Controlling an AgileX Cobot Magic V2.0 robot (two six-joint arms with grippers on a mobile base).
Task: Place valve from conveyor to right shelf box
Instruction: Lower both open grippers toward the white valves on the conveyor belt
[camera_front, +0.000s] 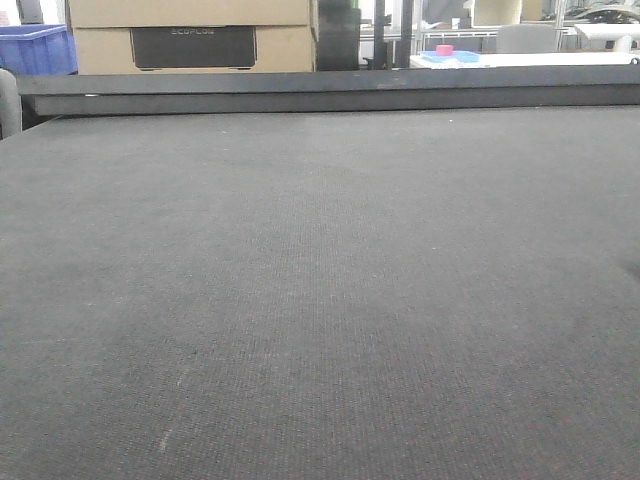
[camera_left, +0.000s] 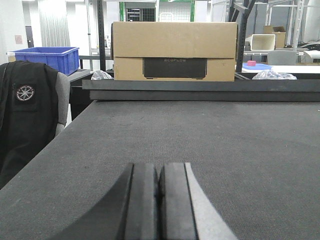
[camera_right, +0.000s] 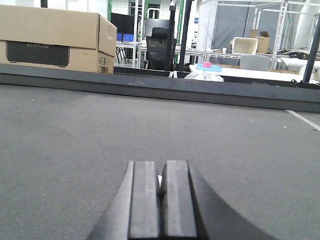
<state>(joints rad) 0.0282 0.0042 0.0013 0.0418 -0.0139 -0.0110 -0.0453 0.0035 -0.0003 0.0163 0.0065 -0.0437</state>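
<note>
1. Black jacket (camera_left: 25, 125) with a round white emblem, draped over a grey chair back. It hangs at far left, just beside the left edge of the conveyor (camera_front: 320, 300)
2. Blue crate (camera_left: 47, 56), open-topped, behind the jacket and beyond the belt
3. Cardboard box (camera_left: 174, 50), brown, with a dark panel on its front face. It stands upright behind the rail (camera_left: 200, 85)
4. Conveyor: wide, flat, dark grey woven matting that fills the lower part of all three views. The dark raised rail runs along its far edge from left to right
5. Left pincer (camera_left: 159, 172): two black pads pressed flush together with only a thin seam between them. It grips nothing and is poised low over the belt, pointing toward the cardboard box
6. Right pincer (camera_right: 161, 170): black pads drawn together, low over the belt and facing the rail. A small pale fleck shows in the seam, too small to identify
7. Black office chair (camera_right: 160, 47), beyond the rail, right of the cardboard box
8. White desk (camera_front: 520, 60), far right background, carrying a blue tray (camera_front: 452, 57) with a pink object (camera_front: 444, 49) on it
9. Crumpled clear plastic (camera_right: 205, 76), just behind the rail, in front of the desk
10. Valve: its position cannot be told from any view
</note>
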